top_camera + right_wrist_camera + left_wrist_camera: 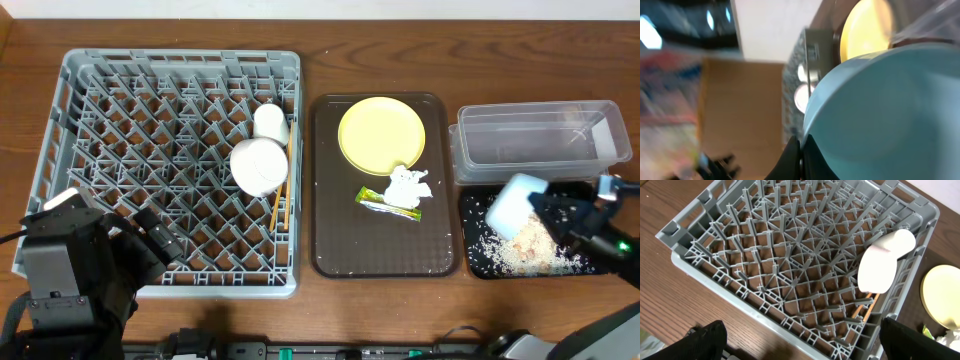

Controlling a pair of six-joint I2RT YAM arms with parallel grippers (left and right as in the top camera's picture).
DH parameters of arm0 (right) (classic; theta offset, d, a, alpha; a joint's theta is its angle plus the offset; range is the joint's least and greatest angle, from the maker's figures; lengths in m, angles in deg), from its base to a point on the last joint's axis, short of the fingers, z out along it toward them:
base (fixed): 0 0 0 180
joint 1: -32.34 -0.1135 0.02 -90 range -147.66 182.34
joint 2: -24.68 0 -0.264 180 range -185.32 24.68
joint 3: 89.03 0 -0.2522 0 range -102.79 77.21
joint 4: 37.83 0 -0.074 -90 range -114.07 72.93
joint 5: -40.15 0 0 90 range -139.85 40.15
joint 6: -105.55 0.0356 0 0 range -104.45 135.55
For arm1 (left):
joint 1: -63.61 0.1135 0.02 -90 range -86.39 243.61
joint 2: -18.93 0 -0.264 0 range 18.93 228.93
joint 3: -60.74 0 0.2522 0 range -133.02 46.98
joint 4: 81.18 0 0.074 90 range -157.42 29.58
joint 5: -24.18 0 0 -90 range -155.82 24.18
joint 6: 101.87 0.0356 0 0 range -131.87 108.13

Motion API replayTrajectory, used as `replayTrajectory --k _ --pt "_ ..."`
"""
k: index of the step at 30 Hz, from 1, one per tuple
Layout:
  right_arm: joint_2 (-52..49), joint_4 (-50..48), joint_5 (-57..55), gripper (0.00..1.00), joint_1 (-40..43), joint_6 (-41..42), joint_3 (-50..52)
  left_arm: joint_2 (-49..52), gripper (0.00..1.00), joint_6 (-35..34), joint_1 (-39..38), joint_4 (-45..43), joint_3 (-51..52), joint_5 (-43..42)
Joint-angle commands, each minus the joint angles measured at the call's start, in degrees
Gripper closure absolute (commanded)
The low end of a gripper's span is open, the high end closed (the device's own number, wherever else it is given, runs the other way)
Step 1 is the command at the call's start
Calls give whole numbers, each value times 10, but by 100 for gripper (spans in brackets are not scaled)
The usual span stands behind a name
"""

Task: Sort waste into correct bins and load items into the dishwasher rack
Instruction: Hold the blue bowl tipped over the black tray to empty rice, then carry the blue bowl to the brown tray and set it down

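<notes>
over the black tray [478, 215], right claw [540, 203] clamps the tilted light blue bowl [512, 202] while the left claw [810, 347] gapes wide.

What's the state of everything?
Right hand: shut on light blue bowl.
Light blue bowl: tipped.
Left hand: open.
White bowl: racked.
White cup: racked.
Chopsticks: racked.
Yellow plate: not racked.
Tissue: crumpled, on brown tray.
Wrapper: beside tissue.
Black tray: holds crumbs.
Clear tub: looks empty.
</notes>
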Motion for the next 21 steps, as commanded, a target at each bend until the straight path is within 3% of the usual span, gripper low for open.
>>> replayTrajectory --k 1,7,13,21 --pt "46 -17 -28 99 -57 23 -25 -1 2 -1 3 0 -1 9" --pt "116 -148 -172 99 -195 266 -71 -1 2 -1 3 0 -1 9" --pt "177 -278 -352 99 -415 463 -94 -1 2 -1 3 0 -1 9" --pt "141 -368 -610 99 -761 572 -93 -1 2 -1 3 0 -1 9"
